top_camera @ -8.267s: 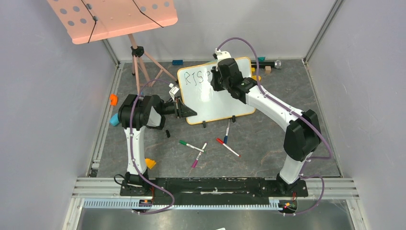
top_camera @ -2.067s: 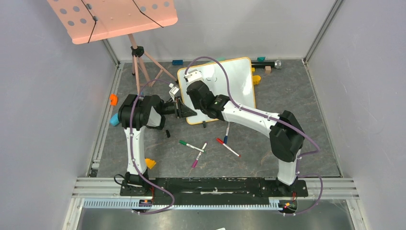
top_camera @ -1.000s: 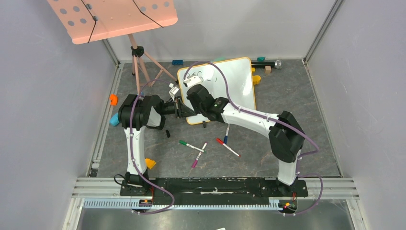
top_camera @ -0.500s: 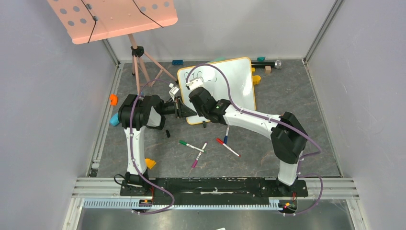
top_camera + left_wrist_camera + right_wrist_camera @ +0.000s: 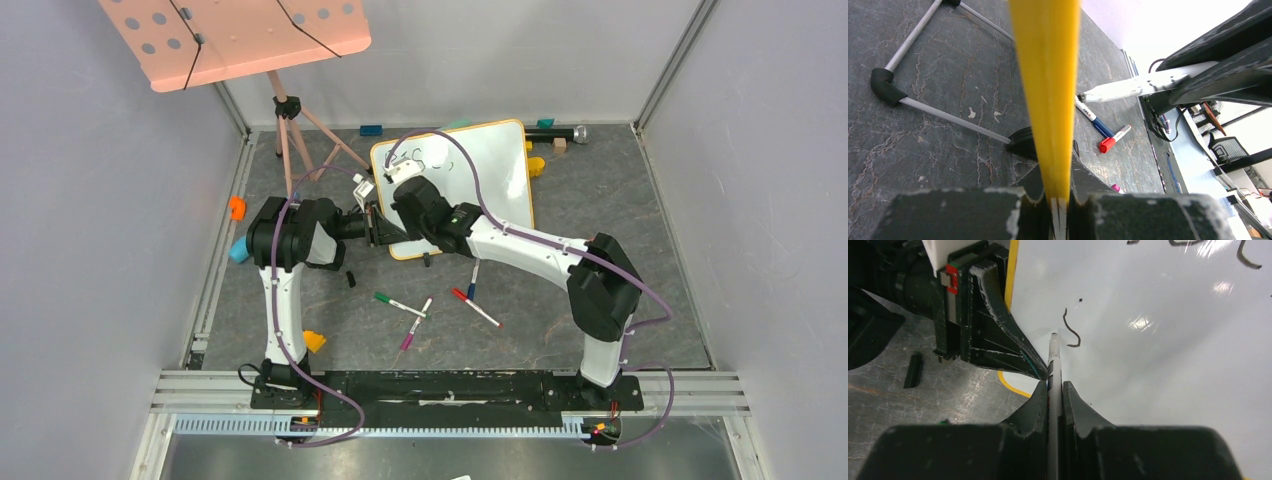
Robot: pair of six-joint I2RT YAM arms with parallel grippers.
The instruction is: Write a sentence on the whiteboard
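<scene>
The whiteboard (image 5: 495, 175) stands tilted on the floor, its yellow rim (image 5: 1048, 75) clamped edge-on in my left gripper (image 5: 1058, 176), which is shut on the board's left edge (image 5: 385, 228). My right gripper (image 5: 1054, 386) is shut on a grey marker (image 5: 1054, 367) with its tip touching the white surface (image 5: 1158, 350) near the lower left corner. A small dark S-shaped stroke (image 5: 1071, 330) lies just right of the tip. Parts of the sentence's upper line (image 5: 425, 155) show at the board's top left, partly hidden by my right arm and its cable.
Green (image 5: 398, 303), pink (image 5: 415, 325), red (image 5: 475, 307) and blue (image 5: 473, 275) markers lie on the floor in front of the board. A pink music stand (image 5: 240, 40) on a tripod rises at the back left. Small toys and a microphone (image 5: 560, 132) lie behind the board.
My right gripper has come from the board's upper line down to its lower left and shifts only slightly over the last second. The left gripper has kept its hold on the rim.
</scene>
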